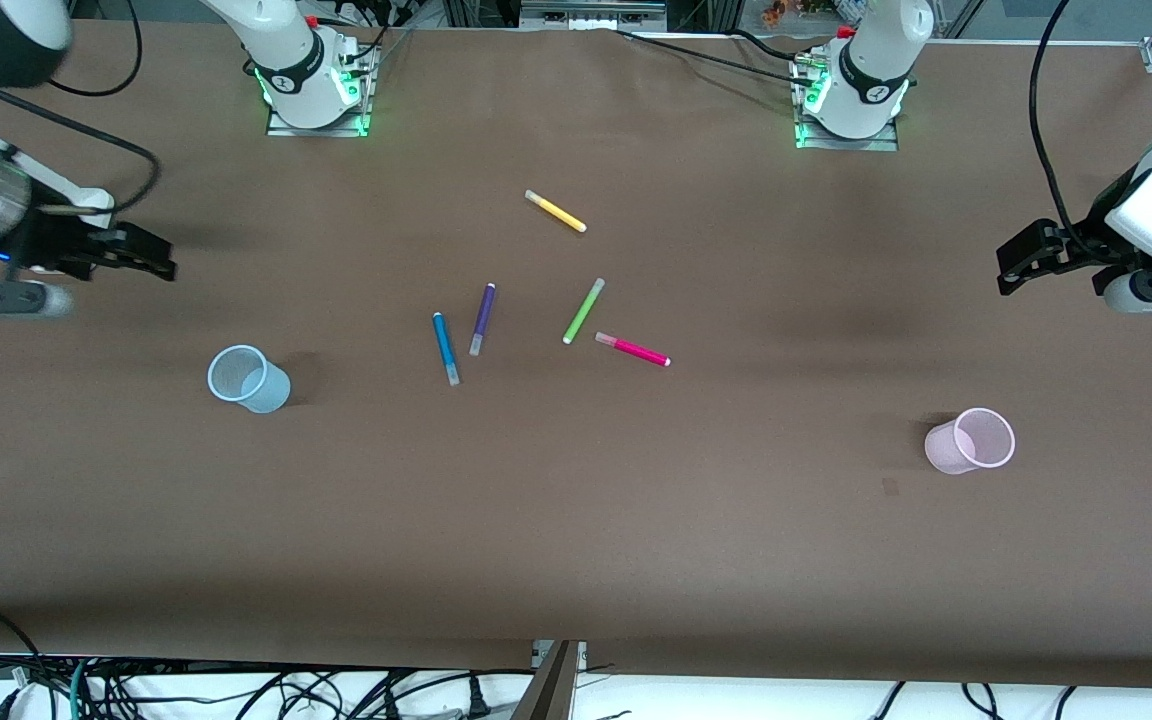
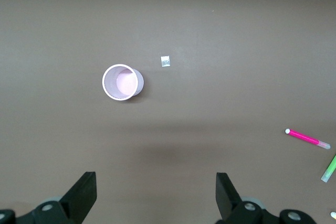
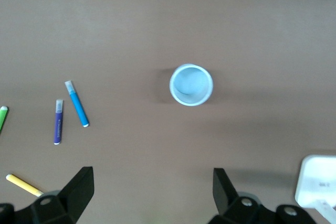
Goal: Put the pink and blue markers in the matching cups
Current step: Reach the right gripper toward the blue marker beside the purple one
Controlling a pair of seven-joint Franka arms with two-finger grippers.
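Hanging spread over the table's ends, left pincer (image 1: 1008,268) and right pincer (image 1: 161,258) flank bare brown table (image 1: 576,540).

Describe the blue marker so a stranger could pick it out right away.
Find the loose cluster of five pens mid-table. The blue marker lies at the cluster's edge toward the blue cup, beside the purple pen. It is the only bright blue one, with a greyish cap.

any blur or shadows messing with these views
Front view: the right arm's body is blurred at the edge; soft shadows lie beside the blue cup and pink cup. Left wrist view: a faint shadow band crosses the table. Right wrist view: the blue marker reads sharp.
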